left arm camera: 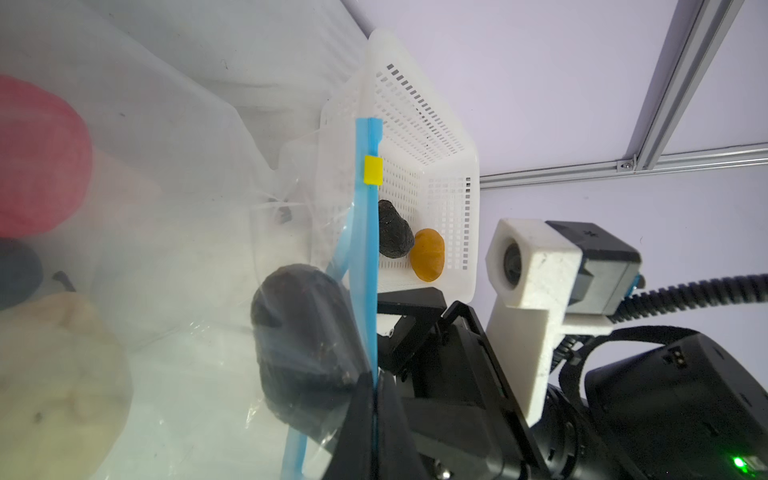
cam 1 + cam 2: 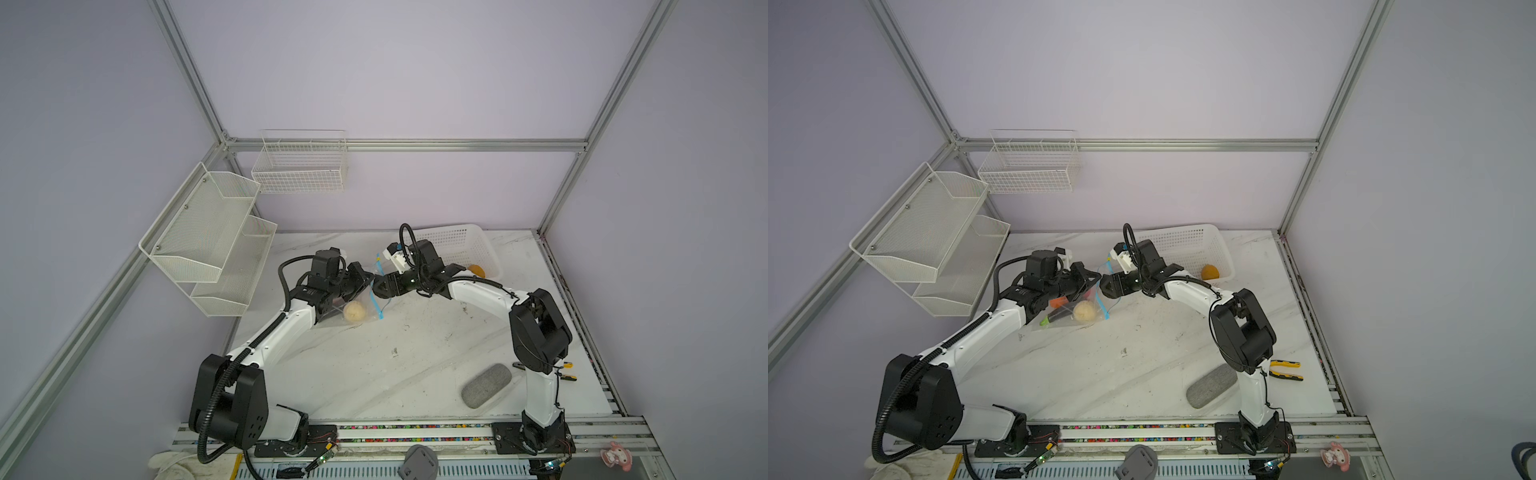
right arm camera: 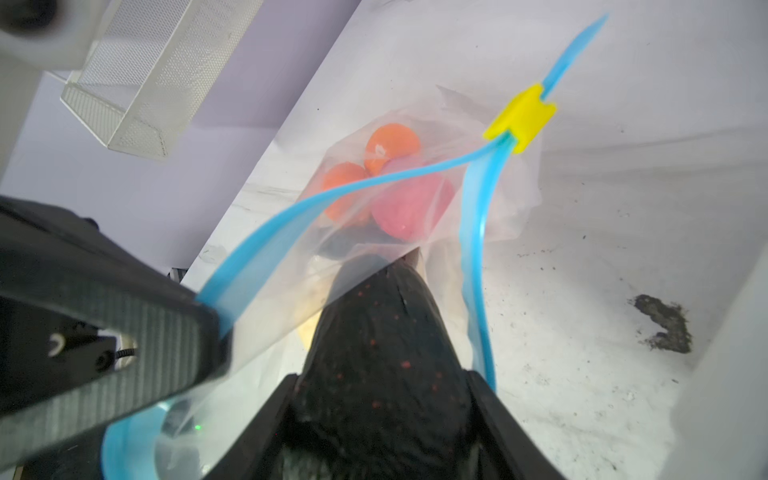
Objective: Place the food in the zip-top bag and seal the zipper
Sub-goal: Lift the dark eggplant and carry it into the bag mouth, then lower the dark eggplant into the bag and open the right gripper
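The clear zip-top bag (image 2: 332, 318) lies on the table at the back left, its mouth held open. My left gripper (image 1: 376, 386) is shut on one lip of the blue zipper (image 1: 368, 249), below the yellow tab (image 1: 372, 169). My right gripper (image 3: 380, 378) is shut on a black food piece (image 3: 374, 332) and holds it in the bag's mouth. Inside the bag lie two orange pieces (image 3: 392, 145), a pink one (image 3: 411, 208) and a cream one (image 2: 354, 312). Another black piece (image 1: 395, 230) and a yellow-brown piece (image 1: 428, 254) sit in the white basket (image 2: 457, 241).
A grey oval pad (image 2: 486, 384) lies near the front right, with yellow-handled pliers (image 2: 1285, 370) by the right arm's base. White mesh shelves (image 2: 208, 232) and a wire basket (image 2: 301, 166) hang on the walls at the back left.
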